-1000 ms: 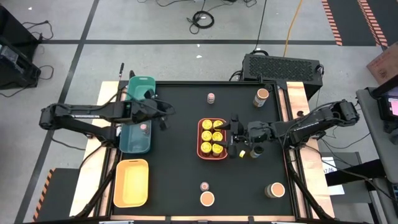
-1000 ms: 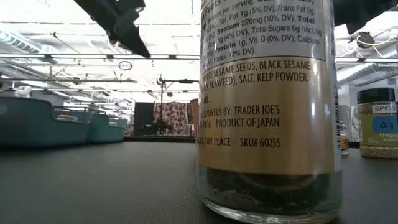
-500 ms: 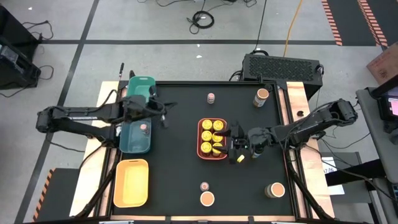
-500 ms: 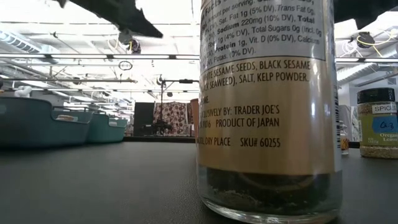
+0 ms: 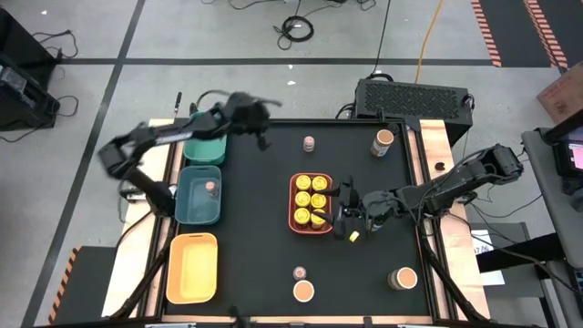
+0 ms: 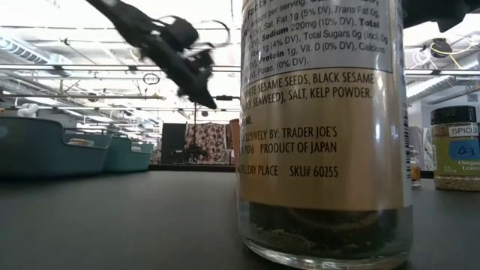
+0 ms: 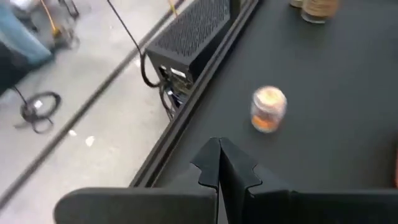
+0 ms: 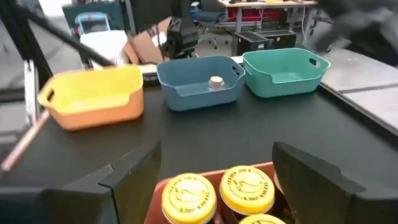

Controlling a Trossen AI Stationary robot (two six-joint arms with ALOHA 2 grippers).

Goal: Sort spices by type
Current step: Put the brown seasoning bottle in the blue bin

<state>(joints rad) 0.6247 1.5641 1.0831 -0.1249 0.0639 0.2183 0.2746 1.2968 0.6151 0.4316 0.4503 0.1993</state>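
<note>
Several yellow-lidded spice jars (image 5: 311, 199) stand in the coral tray (image 5: 293, 206) at mid-table. My right gripper (image 5: 339, 215) hovers open at that tray's right edge, its fingers (image 8: 138, 175) wide apart, pointing over the jars (image 8: 247, 189) toward the table's left. My left gripper (image 5: 263, 139) is shut and empty above the far part of the table, left of a small pinkish-lidded jar (image 5: 309, 143) that stands on its base (image 7: 269, 109). Another small jar (image 5: 211, 186) sits in the blue tray (image 5: 187, 208).
Tan-lidded jars stand at the far right (image 5: 383, 138), near right (image 5: 403, 278) and near middle (image 5: 303, 292), the last beside a tiny jar (image 5: 299, 272). Green (image 5: 208, 151) and yellow (image 5: 192, 266) trays line the left side. A small yellow patch is on my right hand. One tall jar (image 6: 322, 127) fills the low view.
My left gripper has swung quickly from above the blue tray toward the table's far edge and rightward, toward the small pinkish-lidded jar, sinking a little and staying shut. My right gripper has drifted slightly toward the near edge beside the coral tray, still open.
</note>
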